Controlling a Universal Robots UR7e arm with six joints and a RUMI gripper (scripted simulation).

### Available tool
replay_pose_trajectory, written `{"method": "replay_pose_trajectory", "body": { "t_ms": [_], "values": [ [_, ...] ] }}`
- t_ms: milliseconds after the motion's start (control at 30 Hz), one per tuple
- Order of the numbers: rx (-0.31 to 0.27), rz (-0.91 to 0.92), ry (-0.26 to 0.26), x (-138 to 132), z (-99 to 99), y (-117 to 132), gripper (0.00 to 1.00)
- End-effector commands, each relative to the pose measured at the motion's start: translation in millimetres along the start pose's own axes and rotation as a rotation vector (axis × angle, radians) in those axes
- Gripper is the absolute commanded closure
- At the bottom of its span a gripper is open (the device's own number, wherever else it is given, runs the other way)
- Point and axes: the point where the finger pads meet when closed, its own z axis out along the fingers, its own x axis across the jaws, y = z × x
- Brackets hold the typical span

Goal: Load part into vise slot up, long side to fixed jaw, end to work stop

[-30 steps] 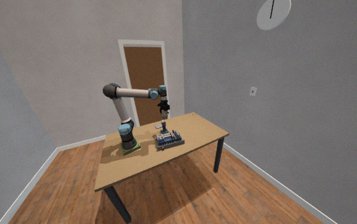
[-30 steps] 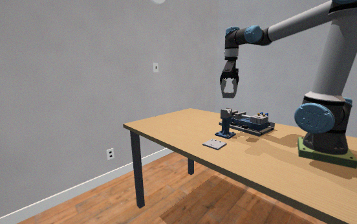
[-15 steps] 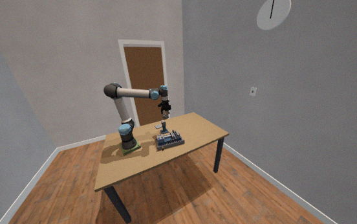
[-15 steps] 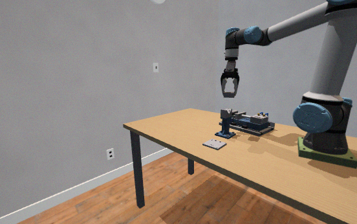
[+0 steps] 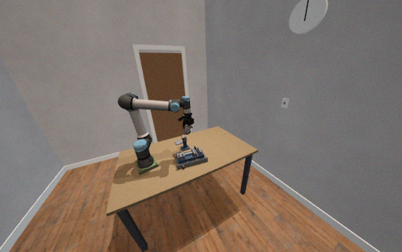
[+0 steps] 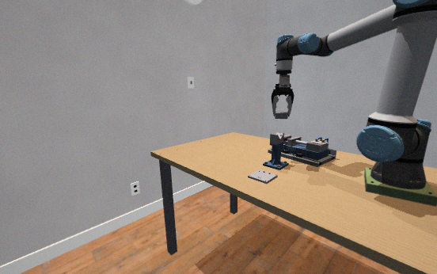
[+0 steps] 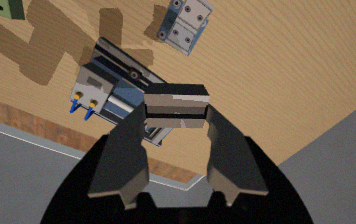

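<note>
End effector (image 5: 188, 130) (image 6: 281, 115) (image 7: 175, 104), no legible label visible, clamps the part (image 5: 188, 127) (image 6: 281, 116) (image 7: 176, 100) above the V-block (image 5: 184, 137) (image 6: 276, 138) (image 7: 189, 22).

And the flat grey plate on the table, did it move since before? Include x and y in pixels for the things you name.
No, the plate (image 5: 178, 142) (image 6: 262, 176) hasn't moved; it's in the same spot beside the blue stand (image 5: 184, 143) (image 6: 275, 154) (image 7: 192, 17).
</note>
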Motion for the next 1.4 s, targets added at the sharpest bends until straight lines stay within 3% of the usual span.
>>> {"method": "replay_pose_trajectory", "body": {
  "t_ms": [0, 1367],
  "values": [
    [0.000, -0.035, 0.002, -1.1, -0.6, 5.7, 1.00],
    [0.000, -0.387, 0.002, -19.6, -0.6, 64.5, 1.00]
  ]
}}
